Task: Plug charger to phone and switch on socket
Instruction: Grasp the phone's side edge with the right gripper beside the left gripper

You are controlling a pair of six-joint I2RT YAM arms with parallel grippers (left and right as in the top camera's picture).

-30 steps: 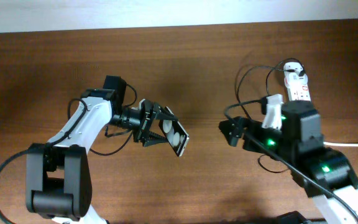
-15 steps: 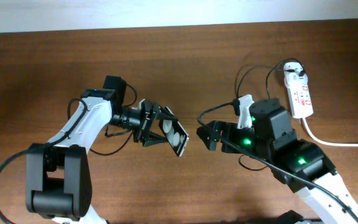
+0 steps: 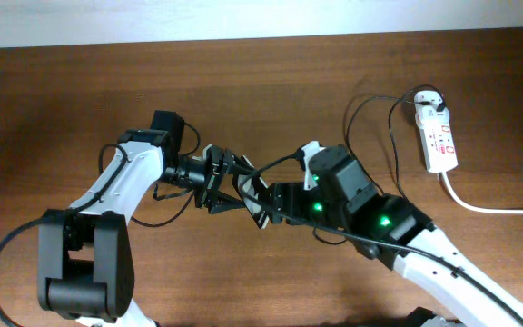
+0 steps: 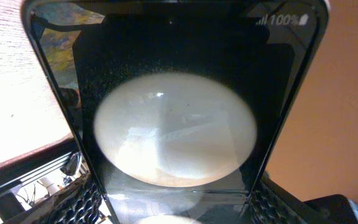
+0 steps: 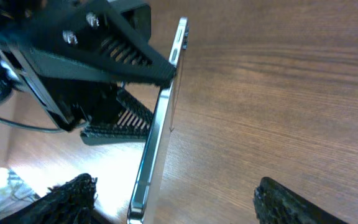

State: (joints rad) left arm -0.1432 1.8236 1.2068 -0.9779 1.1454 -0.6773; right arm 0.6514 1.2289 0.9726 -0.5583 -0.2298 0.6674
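Left hand [image 3: 232,186] is clamped on the small black rectangular phone [image 3: 260,203], tilting it up off the brown wooden table [image 3: 62,91], presumably so its edge faces the right hand [image 3: 276,195]. That one's spread wide, no plug in it.

dark brown wood-grain table [image 3: 53,100]; pale wall strip [image 3: 152,16] along far edge.

1. In the left wrist view the phone [image 4: 173,93] runs past the lower edge, leaving its second white circle [image 4: 166,219] a mere sliver.
2. Overhead, the right gripper [image 3: 275,198] covers only a little of the phone, and the plug tip of the charger [image 3: 373,96] cannot be made out.
3. The right wrist view shows its own fingertips [image 5: 73,196] but crops the phone's lower end.
4. The switches on the socket [image 3: 436,136] are too small to read.
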